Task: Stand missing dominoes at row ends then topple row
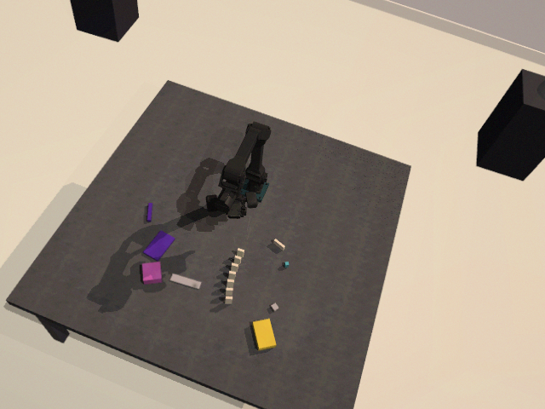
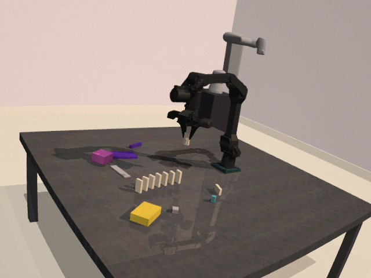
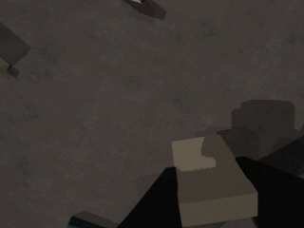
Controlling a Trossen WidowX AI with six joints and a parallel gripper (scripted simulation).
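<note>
My gripper (image 2: pixel 186 138) (image 3: pixel 205 171) is shut on a cream domino (image 2: pixel 186 141) (image 3: pixel 216 185) and holds it well above the table, beyond the arm-side end of the row. The held domino is roughly upright in the exterior view. Several cream dominoes stand in a slightly curved row; the arm-side end one (image 1: pixel 240 252) (image 2: pixel 179 176) and the far end one (image 1: pixel 228 300) (image 2: pixel 138 185) are both upright. Another cream domino (image 1: pixel 278 244) (image 2: pixel 218 189) lies on its long edge, apart from the row. In the top view the arm hides the held domino.
A teal cube (image 1: pixel 286 264) (image 2: pixel 213 198) lies near the loose domino. A grey cube (image 1: pixel 274 307) (image 2: pixel 175 209) and yellow block (image 1: pixel 264 334) (image 2: pixel 145 213) lie near the row's far end. A pale flat bar (image 1: pixel 185 280) (image 2: pixel 120 171), magenta block (image 1: pixel 152 272) (image 2: pixel 102 156), purple slab (image 1: pixel 159 244) and purple bar (image 1: pixel 149 212) (image 2: pixel 135 145) lie across the row.
</note>
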